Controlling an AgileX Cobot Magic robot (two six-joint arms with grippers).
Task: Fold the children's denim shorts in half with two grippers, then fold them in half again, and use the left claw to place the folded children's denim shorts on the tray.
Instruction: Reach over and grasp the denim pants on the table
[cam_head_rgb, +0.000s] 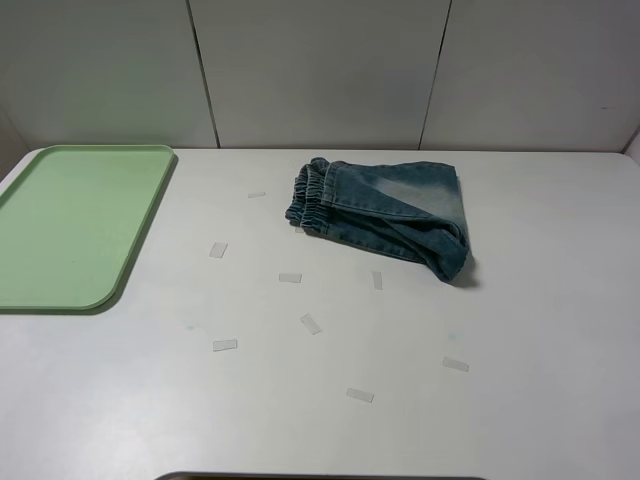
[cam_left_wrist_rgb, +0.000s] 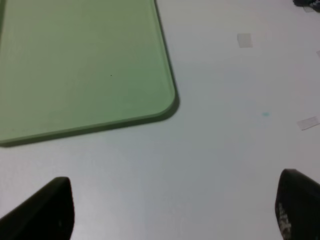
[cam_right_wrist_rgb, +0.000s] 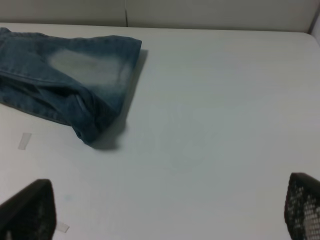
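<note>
The children's denim shorts (cam_head_rgb: 385, 212) lie folded over on the white table, right of centre toward the back, elastic waistband to the left; the right wrist view shows their leg end (cam_right_wrist_rgb: 70, 82). The pale-green tray (cam_head_rgb: 75, 222) sits at the left edge with nothing on it, and its corner (cam_left_wrist_rgb: 85, 65) fills the upper left of the left wrist view. Neither arm appears in the exterior high view. My left gripper (cam_left_wrist_rgb: 172, 215) hovers over bare table near the tray's corner, fingers wide apart and holding nothing. My right gripper (cam_right_wrist_rgb: 167, 215) is open too, over bare table to the right of the shorts.
Several small pale tape strips (cam_head_rgb: 311, 323) are stuck on the table in front of the shorts. A grey panelled wall (cam_head_rgb: 320, 70) closes off the back of the table.
</note>
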